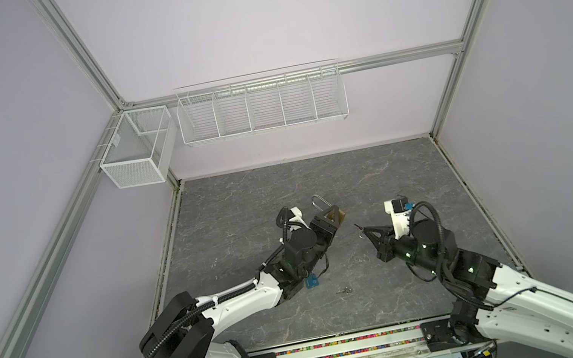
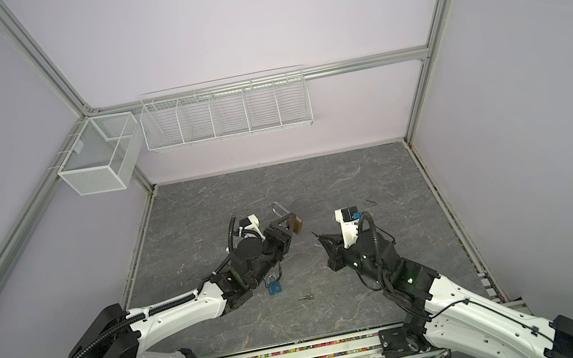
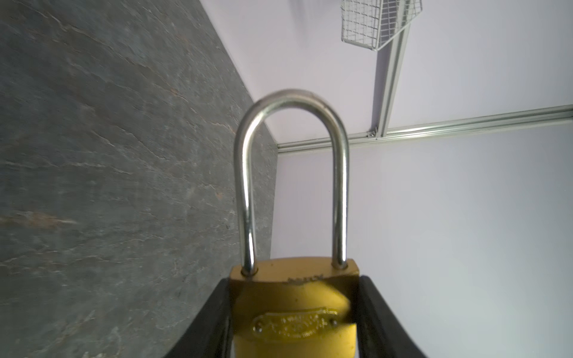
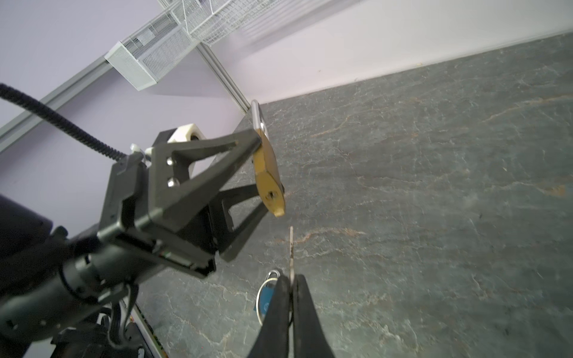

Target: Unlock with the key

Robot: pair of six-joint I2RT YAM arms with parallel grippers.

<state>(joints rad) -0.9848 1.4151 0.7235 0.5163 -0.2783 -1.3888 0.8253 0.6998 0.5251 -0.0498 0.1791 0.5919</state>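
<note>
A brass padlock (image 3: 294, 310) with a long steel shackle (image 3: 291, 99) is clamped by its body between the black fingers of my left gripper (image 3: 294, 280), above the table. In both top views it sits mid-table (image 1: 339, 215) (image 2: 297, 224). My right gripper (image 4: 291, 277) is shut on a thin silver key (image 4: 291, 248) whose blade sticks out toward the padlock (image 4: 268, 173). The keyhole (image 4: 272, 194) on the padlock's underside faces the key. A short gap separates the key tip (image 1: 358, 229) (image 2: 315, 236) from the padlock.
A small blue padlock (image 1: 312, 283) (image 2: 275, 288) (image 4: 263, 297) lies on the grey marbled table beside the left arm. A loose key (image 1: 345, 290) (image 2: 306, 297) lies near it. A white wire rack (image 1: 262, 104) and a mesh box (image 1: 136, 150) hang on the back walls.
</note>
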